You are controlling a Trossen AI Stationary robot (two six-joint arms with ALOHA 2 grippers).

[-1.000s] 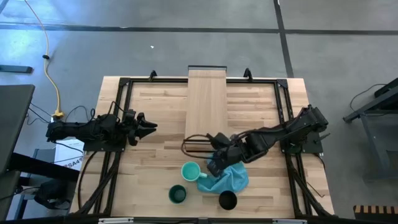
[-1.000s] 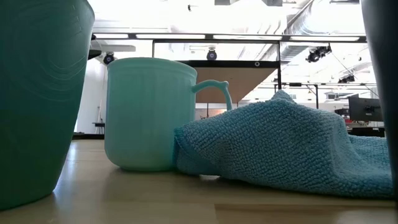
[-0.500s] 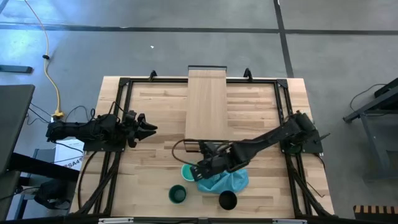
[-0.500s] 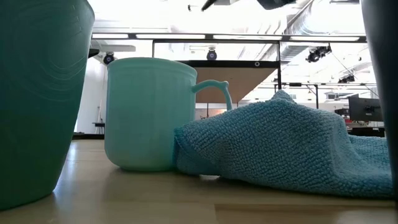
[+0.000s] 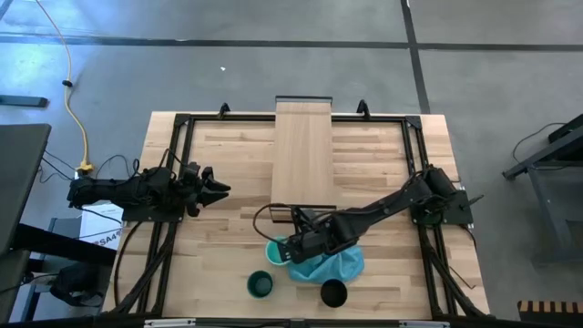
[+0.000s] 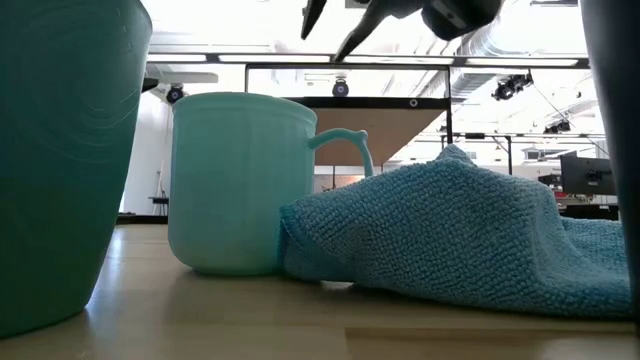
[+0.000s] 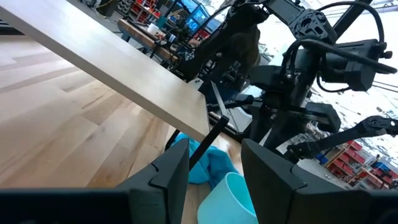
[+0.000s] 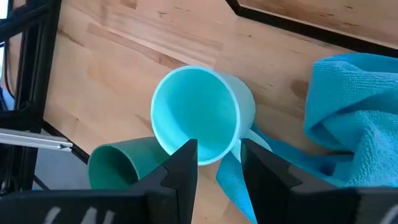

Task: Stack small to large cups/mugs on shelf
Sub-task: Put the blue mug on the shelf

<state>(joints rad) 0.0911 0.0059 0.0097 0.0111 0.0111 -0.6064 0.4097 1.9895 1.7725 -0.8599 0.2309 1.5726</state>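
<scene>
The light turquoise mug (image 5: 276, 248) (image 8: 200, 116) stands upright on the tabletop, its handle (image 8: 259, 135) against the blue cloth (image 5: 330, 265). The dark green cup (image 5: 260, 284) (image 8: 120, 165) and the black cup (image 5: 333, 292) stand nearer the near edge. My right gripper (image 5: 285, 246) (image 8: 219, 159) hangs open above the mug's rim on the handle side; the low view shows its fingertips (image 6: 340, 25) clear above the mug (image 6: 240, 185). My left gripper (image 5: 215, 189) (image 7: 214, 177) waits open at the table's left. The shelf (image 5: 303, 153) carries nothing.
The blue cloth (image 8: 348, 118) lies bunched right of the mug, between it and the black cup (image 6: 612, 100). The dark green cup (image 6: 60, 160) stands close on the mug's near-left. A dark frame (image 5: 173, 146) runs along the table's edges. The shelf's near end (image 7: 186, 106) overhangs the tabletop.
My right arm has reached toward the table's left and slightly toward its near edge, from over the cloth to above the turquoise mug. It has also come down: its fingertips now show at the top of the low view. Cups and cloth have kept still.
</scene>
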